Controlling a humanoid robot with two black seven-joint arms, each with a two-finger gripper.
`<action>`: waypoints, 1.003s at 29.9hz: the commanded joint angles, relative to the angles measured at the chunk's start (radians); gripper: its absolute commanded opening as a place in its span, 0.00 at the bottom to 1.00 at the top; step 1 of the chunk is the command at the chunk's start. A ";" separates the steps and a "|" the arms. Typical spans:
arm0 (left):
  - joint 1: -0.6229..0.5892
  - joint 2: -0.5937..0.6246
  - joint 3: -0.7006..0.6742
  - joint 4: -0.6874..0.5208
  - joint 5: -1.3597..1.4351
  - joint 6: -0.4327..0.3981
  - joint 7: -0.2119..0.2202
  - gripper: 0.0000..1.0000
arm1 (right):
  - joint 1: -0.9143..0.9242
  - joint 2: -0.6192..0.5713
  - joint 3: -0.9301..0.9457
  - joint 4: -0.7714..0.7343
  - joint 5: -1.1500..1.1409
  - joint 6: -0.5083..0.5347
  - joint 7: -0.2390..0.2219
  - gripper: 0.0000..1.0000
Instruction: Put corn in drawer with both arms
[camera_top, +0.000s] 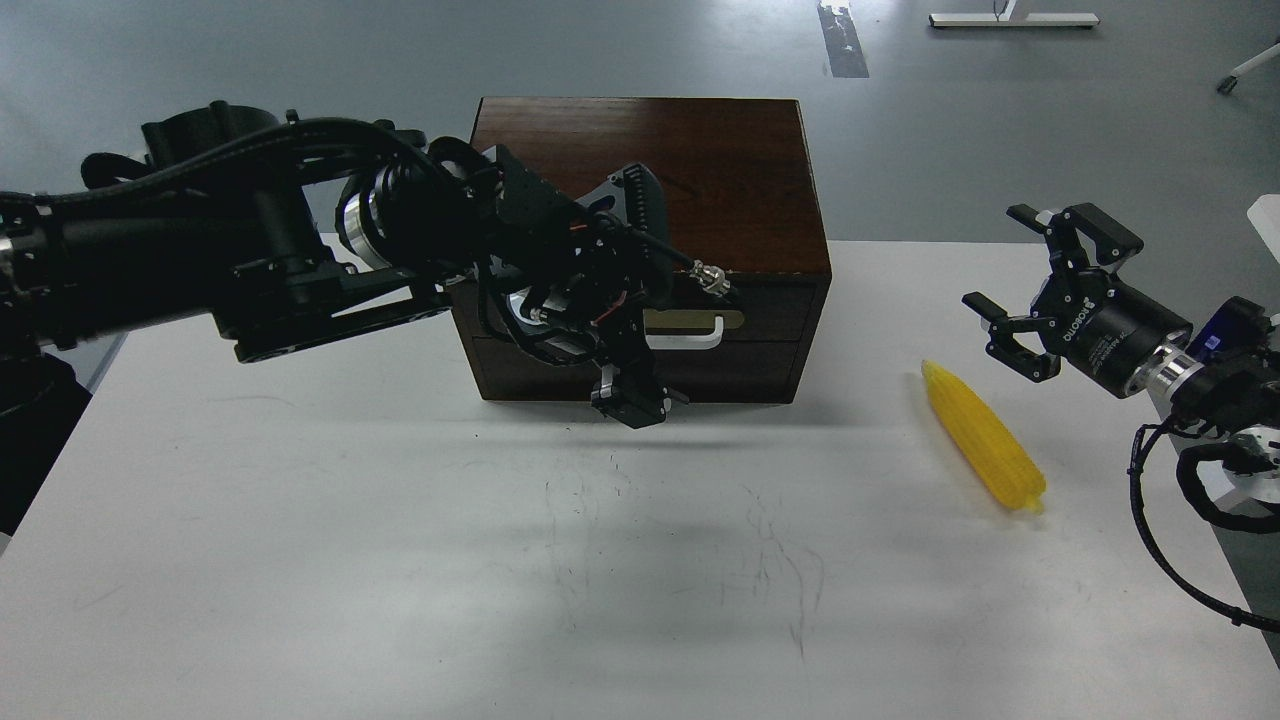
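Corn, a bright yellow husked cob, lies on the white table, untouched. Left gripper is seen dark at the closed dark-brown wooden drawer; its opening cannot be told. Its white bar handle should be hooked squarely; right gripper waits spread, empty.

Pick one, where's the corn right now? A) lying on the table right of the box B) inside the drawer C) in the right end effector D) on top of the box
A: the corn lies on the white table, right of the box, beneath the open, empty right end effector.
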 joint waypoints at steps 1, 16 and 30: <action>0.000 -0.003 0.015 0.007 0.000 0.000 0.000 0.98 | 0.000 -0.001 0.001 0.000 0.000 0.000 0.000 1.00; 0.006 -0.008 0.064 0.045 -0.002 0.000 0.000 0.98 | -0.002 -0.001 0.002 0.000 0.000 0.000 0.000 1.00; 0.024 -0.011 0.084 0.064 0.005 0.000 0.000 0.98 | -0.003 -0.001 0.009 0.000 0.000 0.000 0.000 1.00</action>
